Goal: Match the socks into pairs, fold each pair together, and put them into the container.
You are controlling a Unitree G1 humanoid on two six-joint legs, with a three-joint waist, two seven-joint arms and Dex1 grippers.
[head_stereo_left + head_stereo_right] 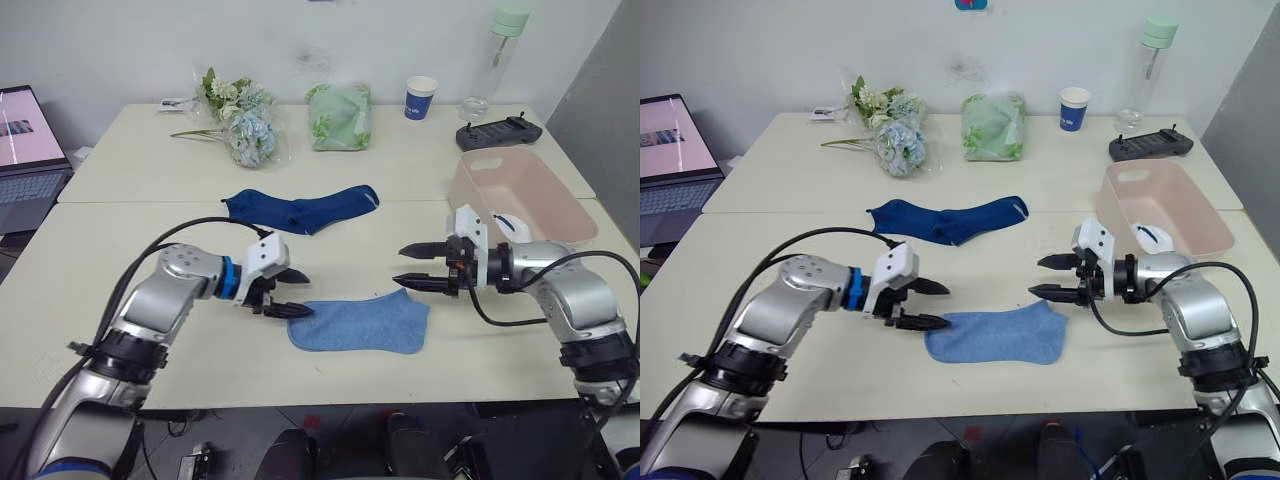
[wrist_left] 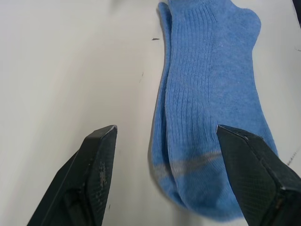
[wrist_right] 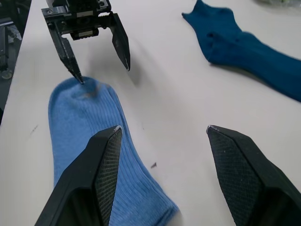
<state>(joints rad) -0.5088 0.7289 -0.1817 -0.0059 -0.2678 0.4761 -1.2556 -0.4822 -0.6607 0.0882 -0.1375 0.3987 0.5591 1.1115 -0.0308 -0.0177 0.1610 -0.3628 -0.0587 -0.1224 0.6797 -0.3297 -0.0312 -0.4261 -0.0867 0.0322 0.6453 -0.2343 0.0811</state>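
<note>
Light blue socks (image 1: 360,325) stacked flat near front edge of worktop (image 1: 130,165), between both claws. Left claw (image 1: 290,293) fingers apart, lower tip just above toe end of light blue socks. Right claw (image 1: 418,267) fingers apart, just above cuff end, holding nothing. Dark navy socks (image 1: 300,210) lying mid-worktop, well behind. Pink container (image 1: 520,190) near right edge, something white inside.

Place: office or lab room
Evidence: pale cream work tables (image 1: 150,190), open grey laptop (image 1: 28,160), plain white wall (image 1: 120,40)
</note>
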